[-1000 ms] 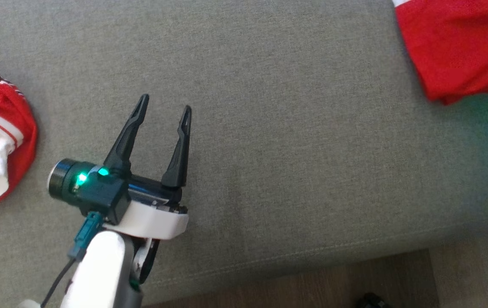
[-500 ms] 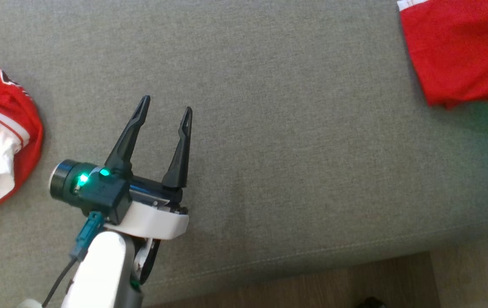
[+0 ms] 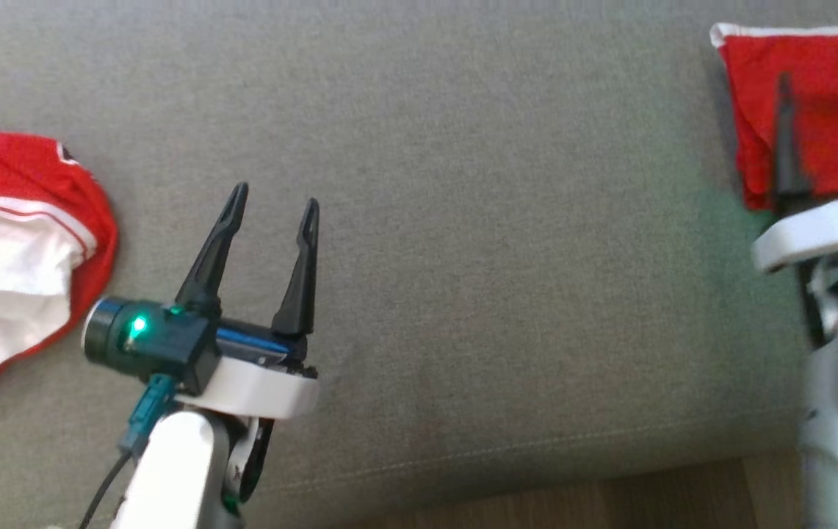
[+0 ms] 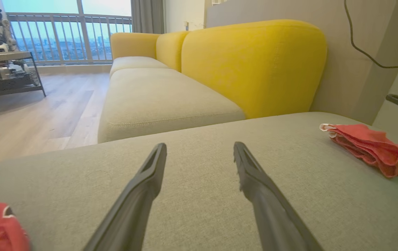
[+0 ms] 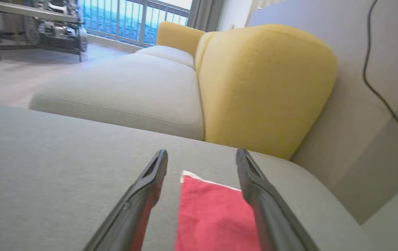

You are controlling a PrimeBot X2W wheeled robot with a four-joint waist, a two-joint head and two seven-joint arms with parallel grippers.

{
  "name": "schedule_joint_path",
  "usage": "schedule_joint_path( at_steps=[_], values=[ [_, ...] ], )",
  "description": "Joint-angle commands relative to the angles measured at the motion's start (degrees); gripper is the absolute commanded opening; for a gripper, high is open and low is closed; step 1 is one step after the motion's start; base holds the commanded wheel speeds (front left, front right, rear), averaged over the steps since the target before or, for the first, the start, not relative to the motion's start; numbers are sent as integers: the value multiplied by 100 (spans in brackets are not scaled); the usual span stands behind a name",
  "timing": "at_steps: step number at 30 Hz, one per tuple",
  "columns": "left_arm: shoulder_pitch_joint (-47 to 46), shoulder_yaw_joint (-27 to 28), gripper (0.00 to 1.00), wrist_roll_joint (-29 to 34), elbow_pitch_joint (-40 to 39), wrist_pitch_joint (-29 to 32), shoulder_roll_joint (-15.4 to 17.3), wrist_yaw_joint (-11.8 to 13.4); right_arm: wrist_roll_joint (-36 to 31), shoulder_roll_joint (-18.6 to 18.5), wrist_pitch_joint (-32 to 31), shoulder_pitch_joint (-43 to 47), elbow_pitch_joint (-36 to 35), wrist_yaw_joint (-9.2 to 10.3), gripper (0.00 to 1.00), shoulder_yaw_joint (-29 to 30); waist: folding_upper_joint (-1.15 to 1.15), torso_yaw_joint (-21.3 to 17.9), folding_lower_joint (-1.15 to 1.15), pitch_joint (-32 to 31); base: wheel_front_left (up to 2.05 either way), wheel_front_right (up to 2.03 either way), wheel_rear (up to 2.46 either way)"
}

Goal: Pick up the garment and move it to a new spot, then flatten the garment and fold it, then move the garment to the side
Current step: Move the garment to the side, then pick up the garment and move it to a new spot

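Observation:
The garment point(image 3: 826, 128) lies folded into a red stack with a white edge at the far right of the grey cushion point(image 3: 499, 257). My right gripper point(image 3: 826, 72) stands open right over it, one finger at each side and nothing held. The right wrist view shows my right gripper point(image 5: 202, 153) with red cloth point(image 5: 212, 212) lying flat between and below the fingers. Over bare cushion left of centre, my left gripper point(image 3: 275, 195) is open and empty. In the left wrist view my left gripper point(image 4: 199, 145) points across the cushion, with the garment point(image 4: 369, 148) off to the right.
A second red and white garment point(image 3: 15, 257) lies crumpled at the cushion's left edge. The cushion's front edge runs along the bottom, with wooden floor point(image 3: 609, 499) beyond. A yellow backrest point(image 4: 254, 62) and another seat cushion point(image 4: 160, 94) stand behind. A cable hangs on the wall point(image 5: 376, 80).
The head camera has shifted, so everything sits lower and further right. My right gripper has come into view, open over the folded garment. The left gripper stays open in place.

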State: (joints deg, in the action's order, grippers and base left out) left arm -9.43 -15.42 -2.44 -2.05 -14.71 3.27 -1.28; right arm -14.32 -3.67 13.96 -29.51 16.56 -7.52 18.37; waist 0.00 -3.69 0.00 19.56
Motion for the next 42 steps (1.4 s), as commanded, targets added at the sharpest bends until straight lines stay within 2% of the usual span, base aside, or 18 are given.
schedule_joint_path(
  at_steps=[1,7,13,18,23,28,33,42],
  values=[
    [57,257,100,-108,-148,-29,4,104,293,44,79,124,-143,3,100,-414,0,124,0,-234,0,0,0],
    [262,429,100,-370,-36,-29,-24,324,1266,77,101,641,-236,3,100,-1215,0,357,0,-626,0,0,0],
    [493,487,100,-504,-115,-29,-33,390,1724,78,103,1166,-498,3,100,-1473,0,528,0,-951,0,0,0],
    [803,519,100,-477,-229,-29,-36,351,1834,79,103,1793,-843,3,100,-1499,0,659,0,-1259,0,0,0],
    [1080,588,100,-186,-347,-29,-37,377,1884,79,103,2324,-1125,3,100,-1614,0,716,0,-1521,0,0,0],
    [1375,628,100,-60,-421,-29,-38,388,1910,79,103,2786,-1218,3,100,-1625,0,733,0,-1728,0,0,0],
    [1618,576,100,97,-404,-29,-29,317,2119,79,104,3040,-1129,3,100,-1491,0,727,0,-1892,0,0,0],
    [1746,668,100,94,-244,-29,-31,345,2286,79,104,3065,-962,3,100,-1528,0,681,0,-1973,0,0,0]
  ],
)
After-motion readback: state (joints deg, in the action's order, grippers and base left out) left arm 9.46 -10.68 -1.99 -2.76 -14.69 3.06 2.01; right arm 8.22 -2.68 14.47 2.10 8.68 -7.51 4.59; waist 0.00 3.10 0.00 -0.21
